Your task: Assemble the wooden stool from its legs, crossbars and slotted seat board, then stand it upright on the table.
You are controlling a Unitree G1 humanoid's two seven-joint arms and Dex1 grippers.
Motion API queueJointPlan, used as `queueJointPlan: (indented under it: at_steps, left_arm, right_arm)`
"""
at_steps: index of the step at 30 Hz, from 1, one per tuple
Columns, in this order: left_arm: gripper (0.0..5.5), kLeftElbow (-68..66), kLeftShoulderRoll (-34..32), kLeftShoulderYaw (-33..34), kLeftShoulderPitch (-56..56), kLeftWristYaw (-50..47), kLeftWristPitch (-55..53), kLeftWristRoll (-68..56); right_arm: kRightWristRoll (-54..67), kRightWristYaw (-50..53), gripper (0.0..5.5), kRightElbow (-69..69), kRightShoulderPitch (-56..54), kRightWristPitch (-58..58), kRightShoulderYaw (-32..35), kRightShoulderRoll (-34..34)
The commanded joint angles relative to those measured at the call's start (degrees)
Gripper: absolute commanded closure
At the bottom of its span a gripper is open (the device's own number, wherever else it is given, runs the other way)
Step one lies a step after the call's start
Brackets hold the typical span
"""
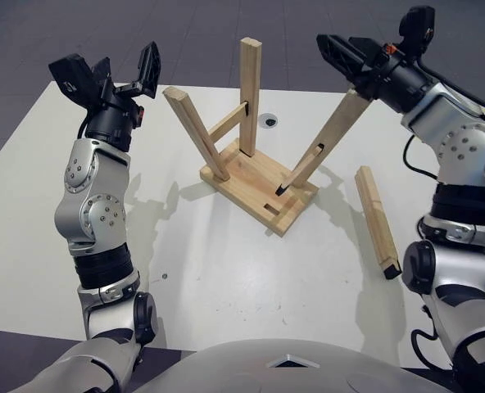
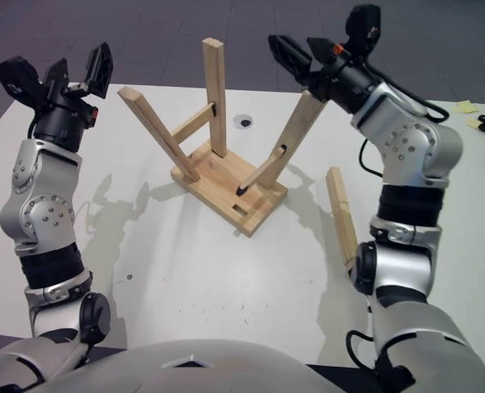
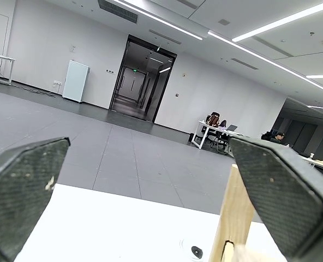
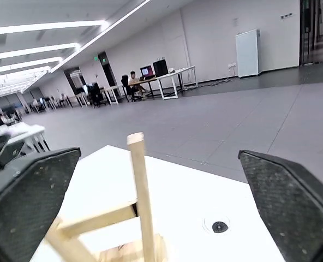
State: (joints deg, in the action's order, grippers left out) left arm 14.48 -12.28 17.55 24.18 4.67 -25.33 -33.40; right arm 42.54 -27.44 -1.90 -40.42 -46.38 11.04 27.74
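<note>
Left gripper [image 1: 110, 64] hangs above the far left corner of the table [image 1: 226, 270] with its fingers [image 3: 19, 185] spread wide and nothing between them. Over the far right part of the tabletop the right gripper [image 1: 337, 42] is raised too, its fingers [image 4: 287, 196] equally far apart and holding nothing. The slotted seat board [image 1: 251, 176] lies flat on the tabletop, about midway between the left and right edges and nearer the far edge than the near one, turned so that one corner points toward the near edge. Three legs rise from it. An upright leg [image 1: 250, 90] stands at its far side, and a slanted leg [image 1: 195, 131] leans out toward the left edge; a crossbar [image 1: 226, 123] joins these two partway up. The third leg [image 1: 324, 143] stands with its plain lower end set in the board near the right side and tilts steeply toward the far right corner. Its top end sits just under the right gripper's body, and it cannot be told whether the two touch. A loose leg [image 1: 376, 217] lies flat on the tabletop near the right edge, apart from the board, with its dark-tipped end toward the near edge. A small round hole [image 1: 268, 121] shows in the tabletop close to the far edge, just behind the stool parts.
</note>
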Motion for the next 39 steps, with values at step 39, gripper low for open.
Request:
queueJointPlan:
  at_steps: [39]
  left_arm:
    - [0.1, 8.6, -0.23, 5.09, -3.58, -6.65, -1.42, -4.21]
  right_arm:
    - [-10.39, 1.43, 1.4, 16.24, 42.31, -12.25, 0.15, 17.44]
